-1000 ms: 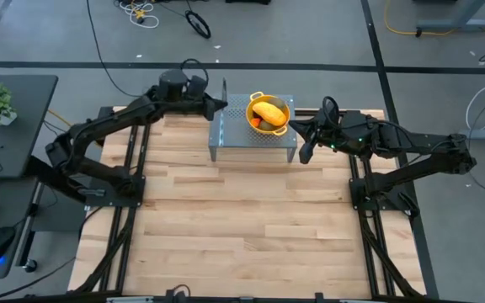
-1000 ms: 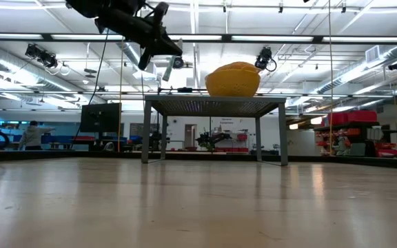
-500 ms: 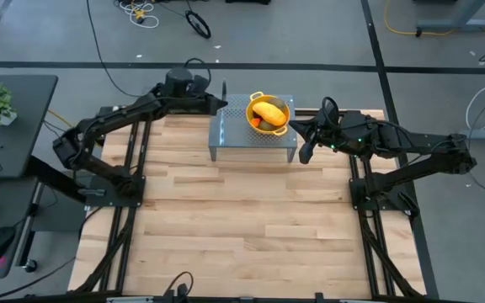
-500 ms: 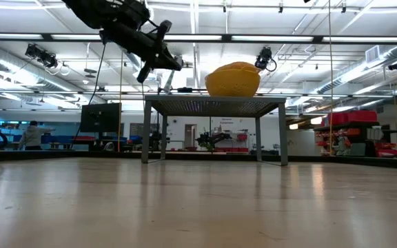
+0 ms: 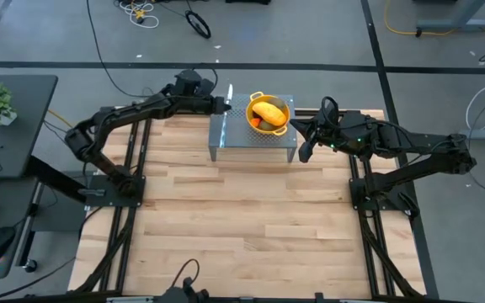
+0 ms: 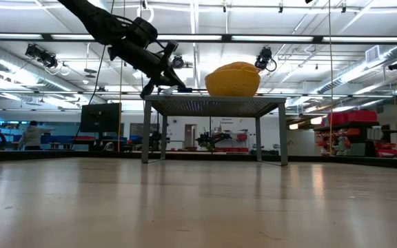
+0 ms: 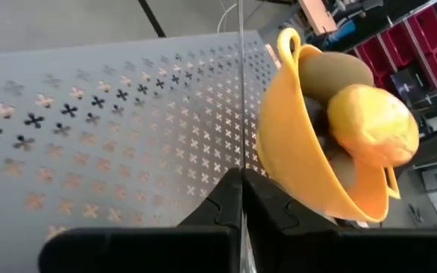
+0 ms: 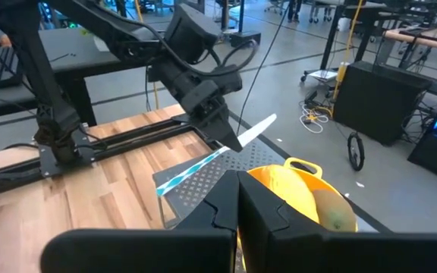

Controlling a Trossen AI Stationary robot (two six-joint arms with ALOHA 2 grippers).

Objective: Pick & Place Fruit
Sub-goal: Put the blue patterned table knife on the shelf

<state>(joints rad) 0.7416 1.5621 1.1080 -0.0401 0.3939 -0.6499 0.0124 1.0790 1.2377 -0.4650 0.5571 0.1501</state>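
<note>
A yellow colander stands on a perforated metal stand at the table's far edge. In it lie a yellow-orange oblong fruit, a green oval fruit and a small orange-red piece. My left gripper hangs over the stand's left part, just left of the colander, shut on a slim silver-and-blue knife. My right gripper hovers shut beside the stand's right end, holding nothing. My left gripper pinches the knife about its middle between its two fingers, which lie across it. They come from the table's left, slanting a little downward. The knife is down close to the stand's top, silver end to one side, blue-striped end to the other.
The stand has a bare perforated top left of the colander and stands on legs above the wooden table. Cables lie on the floor beyond the table's far edge.
My left gripper has come down and moved toward the colander, rolling at the wrist, so the knife it carries has turned and now sits low over the stand's left part.
</note>
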